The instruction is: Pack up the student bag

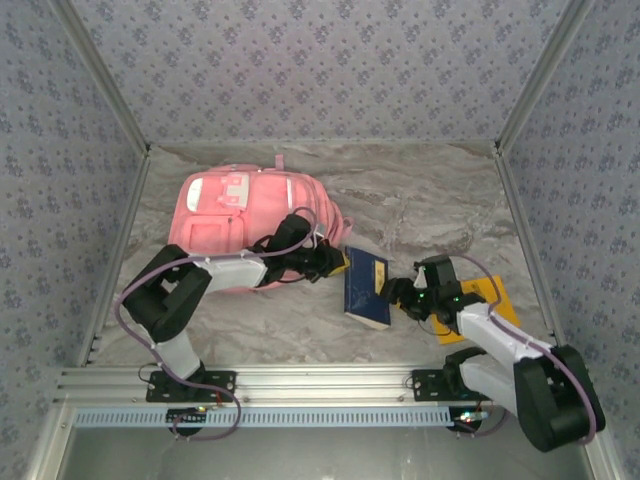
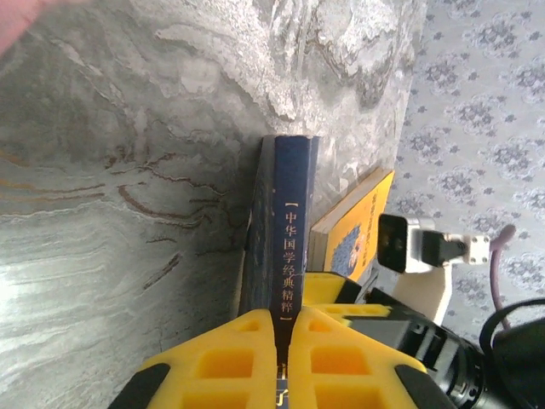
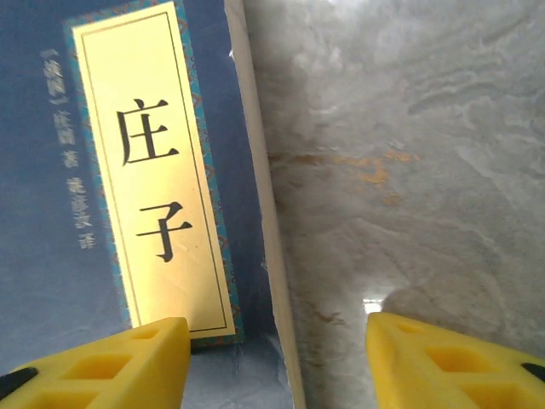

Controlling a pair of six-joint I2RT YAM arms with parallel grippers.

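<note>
Touching the blue book's spine with left fingers [image 2: 217,362] shut on nothing, right fingers [image 3: 128,362] apart and empty, you risk it pivoting before the pink backpack [image 1: 230,215].

We see the bag [image 1: 215,228], a large pink backpack, lying flat on the table's left rear area, its white-trimmed front pocket facing up toward the far end; whether it's zipped, we can't tell.
</note>
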